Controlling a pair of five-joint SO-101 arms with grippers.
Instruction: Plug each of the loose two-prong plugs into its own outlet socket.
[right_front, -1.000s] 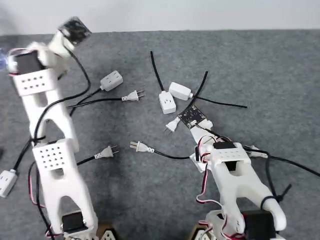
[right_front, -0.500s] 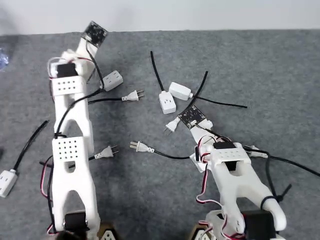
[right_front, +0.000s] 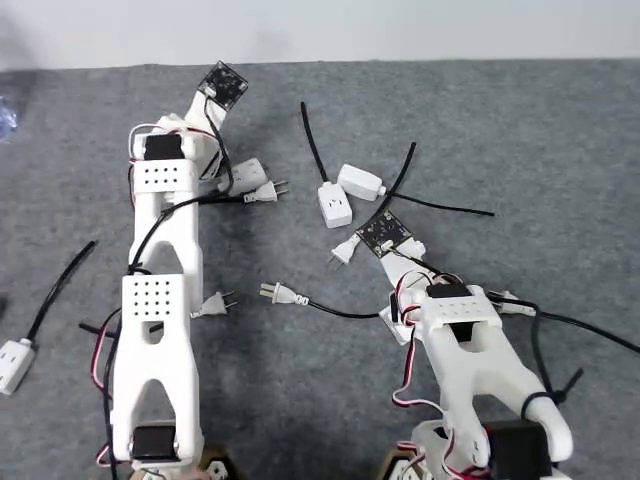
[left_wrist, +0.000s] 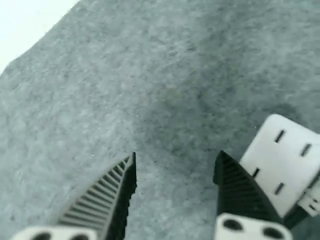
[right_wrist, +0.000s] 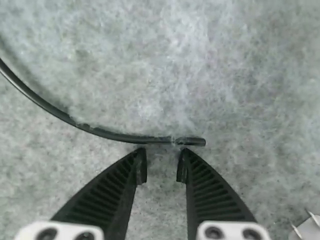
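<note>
High view, nearest first: shows a first plug (right_front: 216, 302) against the left arm (right_front: 158, 310) at its 3 o'clock, a second plug (right_front: 274, 293) farther along at 3 o'clock. Places a third plug (right_front: 343, 250) at 9 o'clock of the right wrist camera (right_front: 385, 232), two sockets (right_front: 335, 204) at its 11 o'clock. Finds the right gripper (right_wrist: 161, 159) barely parted, grasping nothing, a cable end (right_wrist: 187, 142) just past its tips. Farthest, finds the left gripper (left_wrist: 175, 167) released wide, an outlet socket (left_wrist: 285, 165) just beside one finger, a fourth plug (right_front: 268, 190) at that socket's 4 o'clock.
</note>
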